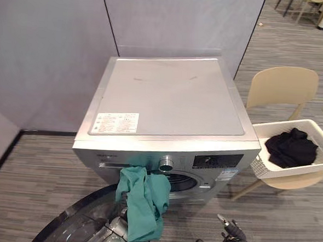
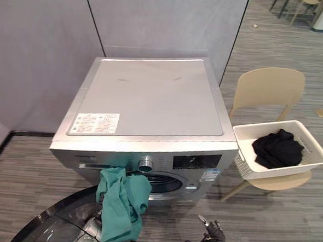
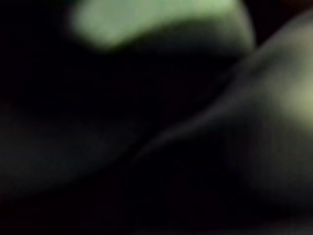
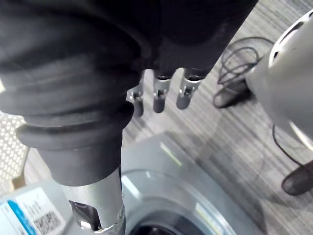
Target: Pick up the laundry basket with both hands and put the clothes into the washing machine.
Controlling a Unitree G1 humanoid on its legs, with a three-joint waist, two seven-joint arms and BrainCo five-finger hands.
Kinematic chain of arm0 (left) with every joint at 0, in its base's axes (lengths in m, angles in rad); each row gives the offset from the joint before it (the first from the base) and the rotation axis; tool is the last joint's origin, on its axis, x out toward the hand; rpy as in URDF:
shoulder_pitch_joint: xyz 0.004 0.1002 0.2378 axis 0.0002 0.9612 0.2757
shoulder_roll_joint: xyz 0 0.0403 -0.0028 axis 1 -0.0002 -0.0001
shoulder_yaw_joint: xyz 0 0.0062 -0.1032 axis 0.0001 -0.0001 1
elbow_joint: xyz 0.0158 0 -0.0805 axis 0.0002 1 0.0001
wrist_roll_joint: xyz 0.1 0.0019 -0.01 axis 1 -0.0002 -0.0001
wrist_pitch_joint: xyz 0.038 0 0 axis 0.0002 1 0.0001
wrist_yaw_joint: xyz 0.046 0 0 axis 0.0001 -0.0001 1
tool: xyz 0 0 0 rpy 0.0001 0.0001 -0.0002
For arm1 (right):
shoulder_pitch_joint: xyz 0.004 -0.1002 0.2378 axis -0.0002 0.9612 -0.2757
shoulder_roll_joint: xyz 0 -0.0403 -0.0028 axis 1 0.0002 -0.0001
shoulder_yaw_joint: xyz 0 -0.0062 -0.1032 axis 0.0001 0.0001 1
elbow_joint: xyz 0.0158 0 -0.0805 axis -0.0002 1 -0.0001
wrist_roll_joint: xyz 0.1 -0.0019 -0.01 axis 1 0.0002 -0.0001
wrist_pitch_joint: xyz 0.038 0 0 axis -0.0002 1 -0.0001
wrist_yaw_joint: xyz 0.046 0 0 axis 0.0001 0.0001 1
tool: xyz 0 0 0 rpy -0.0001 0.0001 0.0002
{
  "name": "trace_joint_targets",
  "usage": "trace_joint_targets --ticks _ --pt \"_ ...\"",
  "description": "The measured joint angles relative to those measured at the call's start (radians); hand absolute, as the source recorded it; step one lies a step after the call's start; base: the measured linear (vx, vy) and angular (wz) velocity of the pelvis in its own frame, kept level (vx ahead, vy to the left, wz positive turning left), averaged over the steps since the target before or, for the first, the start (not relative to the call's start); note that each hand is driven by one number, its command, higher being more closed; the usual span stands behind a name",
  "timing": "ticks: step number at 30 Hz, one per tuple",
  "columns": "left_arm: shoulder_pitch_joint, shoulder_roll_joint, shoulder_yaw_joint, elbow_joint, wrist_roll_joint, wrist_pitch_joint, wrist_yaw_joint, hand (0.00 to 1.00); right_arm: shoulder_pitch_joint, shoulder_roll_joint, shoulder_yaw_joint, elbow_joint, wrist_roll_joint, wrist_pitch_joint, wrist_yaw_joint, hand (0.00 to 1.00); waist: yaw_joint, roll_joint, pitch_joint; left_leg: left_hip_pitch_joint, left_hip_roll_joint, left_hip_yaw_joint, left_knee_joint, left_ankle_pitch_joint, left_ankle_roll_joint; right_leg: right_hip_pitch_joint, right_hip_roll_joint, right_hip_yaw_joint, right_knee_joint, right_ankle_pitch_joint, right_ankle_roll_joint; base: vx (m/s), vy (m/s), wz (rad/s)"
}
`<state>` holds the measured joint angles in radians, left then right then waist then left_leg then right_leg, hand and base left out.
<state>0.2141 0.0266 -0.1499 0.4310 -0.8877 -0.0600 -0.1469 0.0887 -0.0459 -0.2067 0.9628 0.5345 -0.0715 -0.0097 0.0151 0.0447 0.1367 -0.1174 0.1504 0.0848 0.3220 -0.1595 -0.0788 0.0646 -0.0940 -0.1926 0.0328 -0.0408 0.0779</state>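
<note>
Most of the green garment [image 1: 143, 202] seems outside the washing machine [image 1: 168, 99] and may fall; my left hand [image 1: 116, 228] grip I cannot tell; right hand [image 1: 234, 237] slack, empty.

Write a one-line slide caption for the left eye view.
Teal garment hangs before the washing machine; black clothes lie in a white basket on a chair.

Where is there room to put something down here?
The top of the washing machine is bare apart from a label at its front left corner. The floor before the chair is free. Crowded: the basket holds black clothes, and green cloth hangs over the machine's front.
</note>
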Motion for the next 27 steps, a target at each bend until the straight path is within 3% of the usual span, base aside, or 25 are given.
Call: trace_joint_targets --ticks 4,6,10,12,15,22,27 --pt "-0.008 0.021 -0.033 -0.003 -0.001 0.01 -0.007 1.0 0.015 -0.006 0.019 -0.001 -0.018 0.0 0.013 0.0 0.0 -0.01 0.018 -0.007 -0.033 0.017 0.019 -0.014 0.023 -0.026 -0.044 0.002 0.05 -0.029 0.028 0.13 0.101 0.0" --pt "-0.026 0.028 -0.056 -0.075 -0.005 0.011 -0.007 1.0 -0.031 -0.021 0.021 -0.008 -0.017 -0.008 0.015 0.0 -0.002 0.0 0.097 -0.076 -0.03 0.016 0.132 -0.017 0.026 -0.111 -0.065 0.002 0.204 -0.082 0.03 -0.04 0.08 0.0" --pt "-0.069 0.027 -0.085 -0.162 -0.023 0.01 -0.007 1.0 -0.067 -0.024 0.028 -0.092 -0.01 -0.015 0.013 0.0 -0.001 0.004 0.188 -0.236 0.01 0.019 0.329 -0.064 0.029 -0.292 -0.071 0.005 0.466 -0.171 0.016 -0.12 0.009 -0.06" --pt "-0.116 0.027 -0.116 -0.183 -0.024 0.01 -0.004 1.0 -0.072 -0.016 0.055 -0.146 0.017 -0.018 0.011 0.0 -0.001 -0.021 0.218 -0.317 0.042 0.019 0.432 -0.156 0.028 -0.401 -0.065 0.014 0.619 -0.26 0.008 -0.19 -0.025 -0.15" --pt "-0.208 0.02 -0.169 -0.186 -0.023 0.01 0.006 1.0 -0.094 0.0 0.071 -0.219 0.054 -0.022 -0.007 0.0 0.0 -0.057 0.268 -0.452 0.06 -0.002 0.584 -0.225 0.037 -0.554 -0.082 0.03 0.822 -0.34 -0.004 -0.21 -0.047 -0.01" --pt "-0.401 -0.036 -0.215 -0.096 -0.021 -0.002 0.067 1.0 -0.208 0.005 0.069 -0.332 0.135 -0.06 -0.059 0.0 0.004 -0.069 0.341 -0.771 0.075 -0.064 0.892 -0.292 0.032 -0.876 -0.105 0.062 1.178 -0.453 -0.029 -0.17 -0.043 0.04" --pt "-0.566 -0.043 -0.199 0.01 -0.009 -0.016 0.112 1.0 -0.285 -0.001 0.07 -0.441 0.182 -0.081 -0.084 0.0 0.002 -0.083 0.392 -0.964 0.094 -0.085 1.051 -0.317 0.023 -1.087 -0.099 0.093 1.357 -0.492 -0.041 -0.13 -0.049 -0.14"
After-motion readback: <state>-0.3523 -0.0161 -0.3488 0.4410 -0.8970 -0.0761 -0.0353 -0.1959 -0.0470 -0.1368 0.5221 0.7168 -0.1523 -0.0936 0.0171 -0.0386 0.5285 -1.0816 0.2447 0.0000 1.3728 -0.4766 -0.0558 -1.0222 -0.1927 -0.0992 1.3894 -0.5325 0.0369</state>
